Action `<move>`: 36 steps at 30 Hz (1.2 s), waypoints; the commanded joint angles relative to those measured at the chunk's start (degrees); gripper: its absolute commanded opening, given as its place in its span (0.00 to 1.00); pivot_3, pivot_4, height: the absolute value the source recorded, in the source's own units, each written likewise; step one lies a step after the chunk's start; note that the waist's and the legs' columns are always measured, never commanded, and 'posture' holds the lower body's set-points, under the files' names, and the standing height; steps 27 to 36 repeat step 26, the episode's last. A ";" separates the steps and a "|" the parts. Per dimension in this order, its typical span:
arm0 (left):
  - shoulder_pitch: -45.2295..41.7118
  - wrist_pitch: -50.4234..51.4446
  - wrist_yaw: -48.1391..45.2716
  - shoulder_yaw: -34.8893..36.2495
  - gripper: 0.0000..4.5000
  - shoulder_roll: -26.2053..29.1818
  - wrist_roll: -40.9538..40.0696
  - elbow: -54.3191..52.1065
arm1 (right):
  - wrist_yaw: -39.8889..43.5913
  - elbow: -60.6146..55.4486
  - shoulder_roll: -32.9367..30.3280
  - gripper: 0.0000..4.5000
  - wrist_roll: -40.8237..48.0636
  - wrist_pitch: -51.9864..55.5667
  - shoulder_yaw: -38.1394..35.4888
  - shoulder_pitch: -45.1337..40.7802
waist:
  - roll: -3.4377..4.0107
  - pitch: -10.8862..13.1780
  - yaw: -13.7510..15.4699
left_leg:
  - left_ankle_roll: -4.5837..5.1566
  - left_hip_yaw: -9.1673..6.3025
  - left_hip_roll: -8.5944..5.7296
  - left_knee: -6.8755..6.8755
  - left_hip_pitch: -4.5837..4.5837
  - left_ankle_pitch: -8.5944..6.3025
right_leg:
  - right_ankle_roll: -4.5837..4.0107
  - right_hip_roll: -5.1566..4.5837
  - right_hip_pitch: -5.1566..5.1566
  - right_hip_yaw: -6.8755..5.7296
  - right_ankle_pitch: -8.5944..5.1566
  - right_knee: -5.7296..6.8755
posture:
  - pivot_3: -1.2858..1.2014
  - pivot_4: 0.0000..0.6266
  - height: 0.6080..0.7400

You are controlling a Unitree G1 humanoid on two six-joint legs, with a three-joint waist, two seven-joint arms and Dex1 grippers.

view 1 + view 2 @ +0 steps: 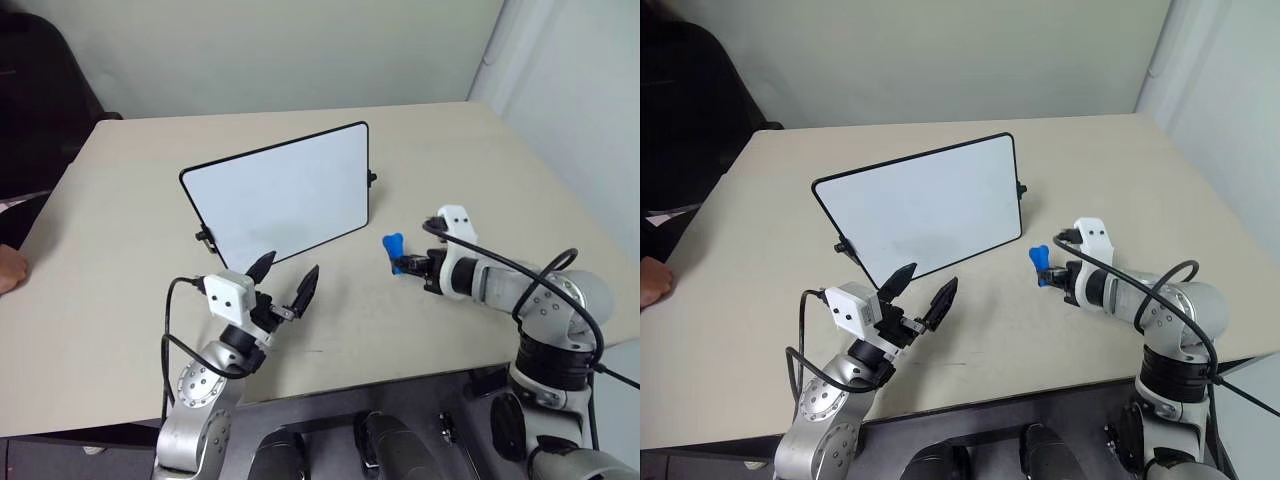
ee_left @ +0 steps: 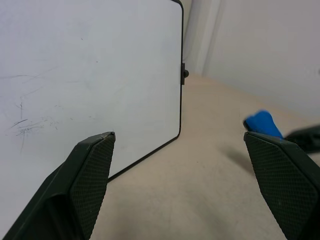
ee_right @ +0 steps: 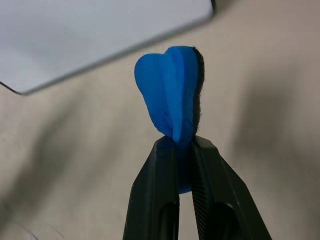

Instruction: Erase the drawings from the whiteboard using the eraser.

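Your right pincer (image 3: 184,150) is clamped on the small bright blue foam eraser (image 3: 170,92), holding it by its lower end just above the pale beige worktop (image 1: 420,160), near the lower right corner of the whiteboard. The eraser looks light and squashy, pinched in where the black fingers bite, with a dark felt strip along one edge; judge that felt face as the wiping side and keep the grip low. The rectangular white board with thin black frame and small side knobs (image 1: 285,195) stands tilted back, smooth and glossy, probably easy to tip. Faint grey smudges (image 2: 27,127) and thin dark scratchy lines show on it. Your left pincer (image 1: 285,285) hangs spread and empty before it.
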 commanded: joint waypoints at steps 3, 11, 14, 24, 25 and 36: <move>-0.97 -0.75 -0.82 -0.86 1.00 -0.47 -0.16 -0.07 | -4.75 1.49 -1.75 0.25 3.56 0.42 -0.48 1.12 | 0.00 0.00 0.02 | 0.05 -0.01 0.00 0.02 0.00 0.03 | 0.04 0.00 0.02 0.00 0.03 0.00 | 0.52 0.24 0.97; -1.24 -0.81 -1.10 -0.92 1.00 -0.76 0.11 0.19 | -6.95 0.46 -3.46 0.88 4.91 0.42 0.23 1.71 | 0.00 0.00 0.11 | 0.05 -0.01 -0.01 0.00 -0.02 0.03 | 0.05 0.00 0.02 0.00 0.02 -0.02 | 0.52 0.24 0.97; -1.41 -0.80 -1.19 -0.99 1.00 -0.76 0.14 0.23 | -5.65 -3.61 -6.03 0.99 1.19 -5.37 3.03 3.24 | 0.00 0.00 0.18 | 0.06 -0.01 -0.03 0.00 -0.03 0.03 | 0.05 0.00 0.02 0.00 0.02 -0.05 | 0.52 0.24 0.97; -0.94 -0.78 -0.81 -1.20 1.00 -0.87 0.30 -0.82 | 8.13 -13.25 -7.05 0.99 1.48 -38.97 2.98 14.61 | 0.00 0.00 0.30 | 0.07 -0.02 -0.08 -0.01 0.01 0.00 | 0.08 0.05 0.14 0.00 0.02 -0.18 | 0.52 0.24 0.97; -0.86 -0.71 -0.75 -1.14 1.00 -0.83 0.25 -0.97 | 8.53 -13.09 -6.67 0.99 1.77 -40.11 2.73 14.77 | 0.00 0.00 0.31 | 0.07 -0.02 -0.10 0.00 0.01 0.00 | 0.09 0.05 0.14 -0.01 0.03 -0.19 | 0.52 0.24 0.97; -0.66 -0.57 -0.66 -1.01 1.00 -0.77 0.14 -1.24 | 8.78 -12.67 -6.20 0.99 2.53 -40.71 2.27 14.85 | 0.00 0.00 0.31 | 0.08 -0.04 -0.10 0.00 0.01 0.02 | 0.11 0.05 0.17 -0.01 0.04 -0.24 | 0.52 0.24 0.97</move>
